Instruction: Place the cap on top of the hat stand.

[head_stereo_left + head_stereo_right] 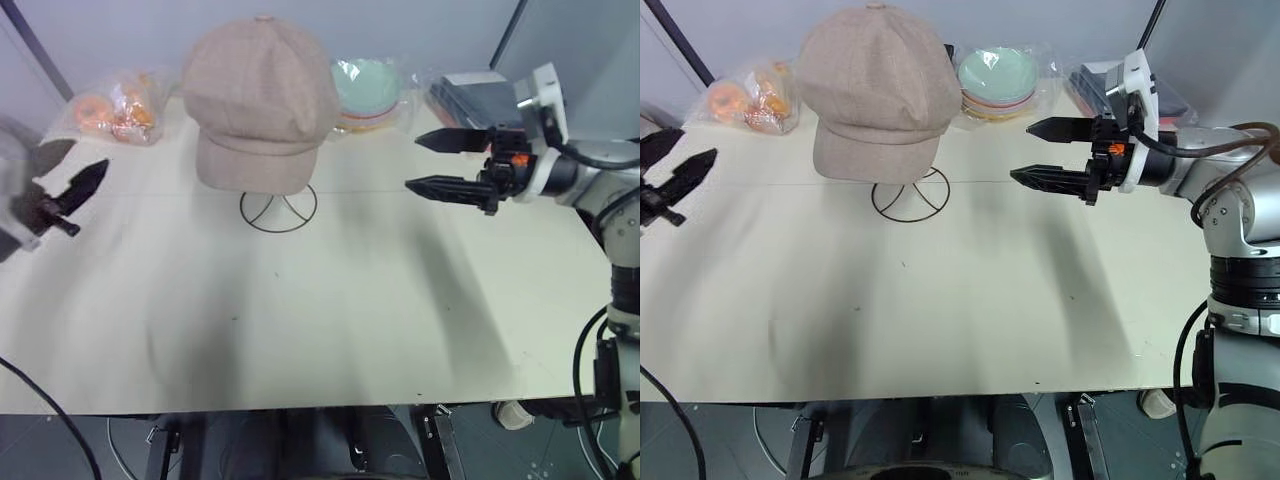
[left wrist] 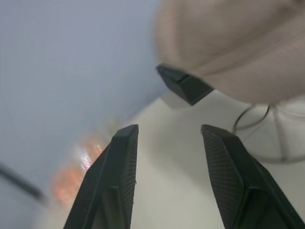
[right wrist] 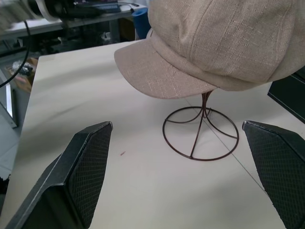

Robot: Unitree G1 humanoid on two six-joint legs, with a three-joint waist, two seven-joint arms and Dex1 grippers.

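In the head views, the cap (image 1: 258,100) sits on top of the hat stand (image 1: 278,209), upper centre of the frame, its brim toward the viewer and the stand's ring base on the pale bench (image 1: 330,320). Behind, at upper left, lies a clear bag of orange things (image 1: 115,108); right of the cap stands a wrapped stack of bowls (image 1: 366,92), then a grey packet (image 1: 478,95). The right tool (image 1: 432,163) hangs at mid-right, fingers spread wide and empty, pointing at the stand. The left tool (image 1: 673,170) is at the left edge, fingers parted, holding nothing.

The left wrist view shows its two fingers apart, cap and stand beyond them.

In the right wrist view, widely spread fingers frame the stand's base beneath the cap's brim.
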